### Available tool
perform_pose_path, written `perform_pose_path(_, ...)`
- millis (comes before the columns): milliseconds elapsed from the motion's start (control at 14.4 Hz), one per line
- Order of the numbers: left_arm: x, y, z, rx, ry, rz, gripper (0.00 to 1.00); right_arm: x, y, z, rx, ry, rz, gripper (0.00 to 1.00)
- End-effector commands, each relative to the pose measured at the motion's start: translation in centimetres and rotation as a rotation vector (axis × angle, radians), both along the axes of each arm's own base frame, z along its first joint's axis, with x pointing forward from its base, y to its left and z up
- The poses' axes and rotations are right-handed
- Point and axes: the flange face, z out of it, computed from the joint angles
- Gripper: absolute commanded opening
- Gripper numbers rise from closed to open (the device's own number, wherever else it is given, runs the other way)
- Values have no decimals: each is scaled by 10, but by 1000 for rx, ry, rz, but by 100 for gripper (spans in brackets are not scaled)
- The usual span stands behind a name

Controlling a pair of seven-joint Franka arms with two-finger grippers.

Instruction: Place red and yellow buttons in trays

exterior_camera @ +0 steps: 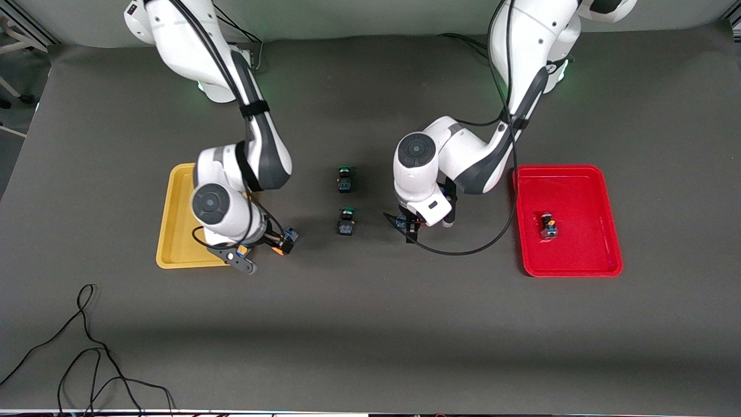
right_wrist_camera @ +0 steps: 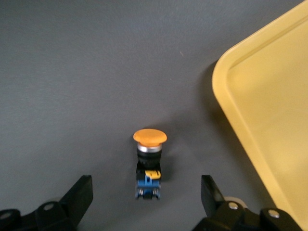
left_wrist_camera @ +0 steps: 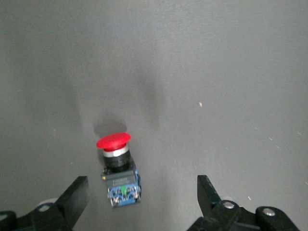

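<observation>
Overhead, both arms bend down from their bases to the desk point(exterior_camera: 370, 324), wrists pointing straight at it. The right gripper point(right_wrist_camera: 147, 204) hangs low just beside the yellow tray point(exterior_camera: 176, 231), at the tray's corner nearer the front camera, its jaws spread wide on either side of an orange-capped button point(right_wrist_camera: 149, 161) that lies on the desk, touching neither finger. The left gripper point(left_wrist_camera: 142, 204) hangs low over the desk between the two green-capped switches and the red tray point(exterior_camera: 570, 255), jaws likewise wide apart, with a red-capped button point(left_wrist_camera: 118, 166) lying on the desk between them, nearer one finger but clear of both. A second red-capped button point(exterior_camera: 547, 225) lies on its side in the red tray, about mid-tray. One green-capped switch point(exterior_camera: 345, 178) and another green-capped switch point(exterior_camera: 347, 220) sit on the desk between the two arms, the second nearer the front camera.
</observation>
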Motion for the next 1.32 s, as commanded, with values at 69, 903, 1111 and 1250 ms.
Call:
perform_pose_path(69,-2,-11,-27,10,-9,23,100,-15,9,-33,16,-17,-27,100)
perform_pose_path(903,-12,-15,-54,33,10,43,32,-12,-1,-24,96,15,-65,1)
perform_pose_path(1111,-13,-15,-59,37,17,44,10,7,-50,46,157,13,-100,2)
perform_pose_path(1250,-11,-13,-56,38,15,42,8,17,-93,91,169,25,-75,2)
